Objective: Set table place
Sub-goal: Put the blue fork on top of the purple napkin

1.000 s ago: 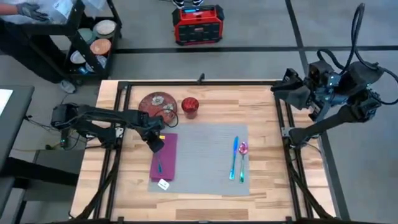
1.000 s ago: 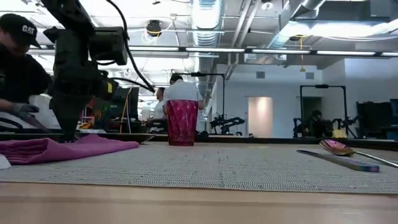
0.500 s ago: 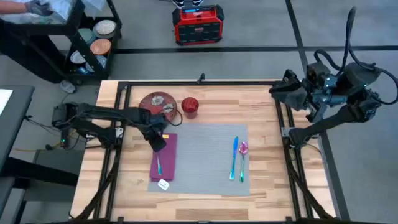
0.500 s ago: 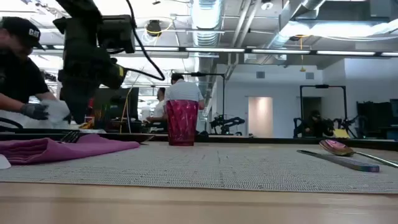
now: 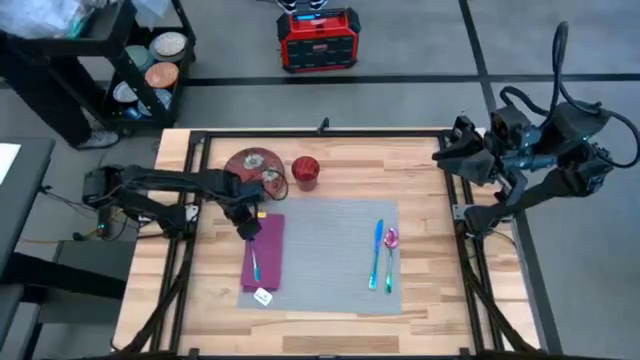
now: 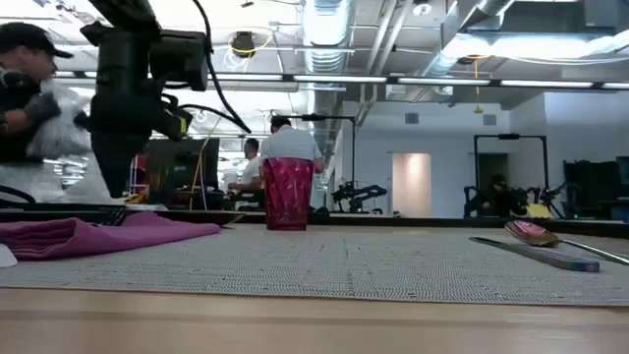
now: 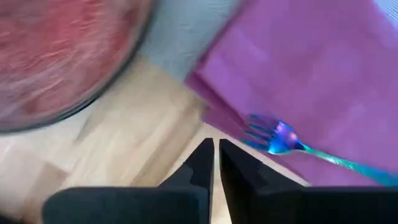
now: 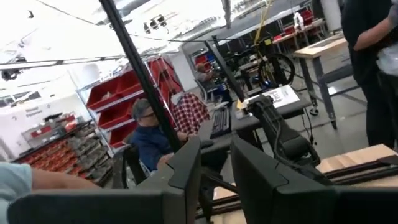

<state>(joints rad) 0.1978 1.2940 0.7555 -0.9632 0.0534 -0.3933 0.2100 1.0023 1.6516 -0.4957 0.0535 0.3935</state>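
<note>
The grey placemat [image 5: 325, 255] lies flat on the wooden table [image 5: 430, 300]. A magenta napkin [image 5: 264, 252] lies on its left end, with a blue fork [image 7: 283, 138] lying on it. A knife [image 5: 377, 255] and a spoon [image 5: 390, 250] lie on the mat's right part. A reddish plate [image 5: 252, 165] and a red cup [image 5: 305, 171] stand beyond the mat's far edge. My left gripper [image 5: 249, 226] hovers shut over the napkin's far left corner, just short of the fork's tines. My right gripper [image 5: 445, 155] waits beyond the table's right edge, slightly open and holding nothing.
A black cart [image 5: 150, 60] with bowls stands off the far left corner, and a person [image 6: 25, 98] works there. A red box [image 5: 318, 40] sits on the floor behind the table. Bare wood shows along the near edge and to the mat's right.
My left gripper has risen off the napkin's far end and now hangs above it; the fork stays lying on the napkin. The person at the cart has raised a hand holding something white.
</note>
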